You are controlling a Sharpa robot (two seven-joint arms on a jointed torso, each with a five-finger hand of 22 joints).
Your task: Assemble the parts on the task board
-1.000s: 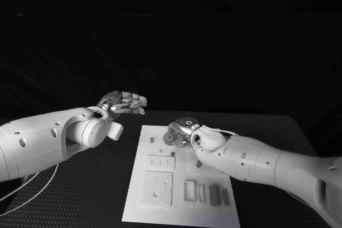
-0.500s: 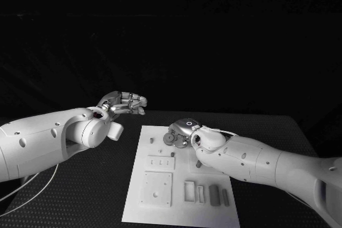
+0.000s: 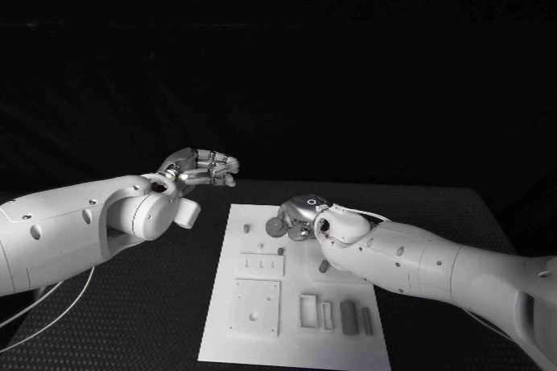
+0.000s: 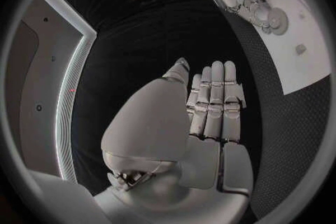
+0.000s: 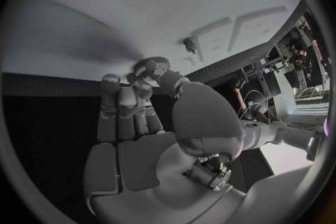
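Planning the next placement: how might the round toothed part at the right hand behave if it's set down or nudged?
The gear looks like a stiff, flat disc, so it should probably lie stable on the task board. On edge, it might roll. The right hand seems to be letting go of its rim, so it could slip.

right hand (image 3: 304, 214) lower, nearer task board (image 3: 296, 307)

The flat white rectangular task board (image 3: 261, 339) lies lengthwise in the lower middle of the head view on the black table. Small grey bar-shaped parts (image 3: 348, 315) lie side by side near its lower right. A round toothed grey gear part (image 3: 278, 225) sits at its upper end, by the silver right hand's fingertips (image 5: 150, 70).
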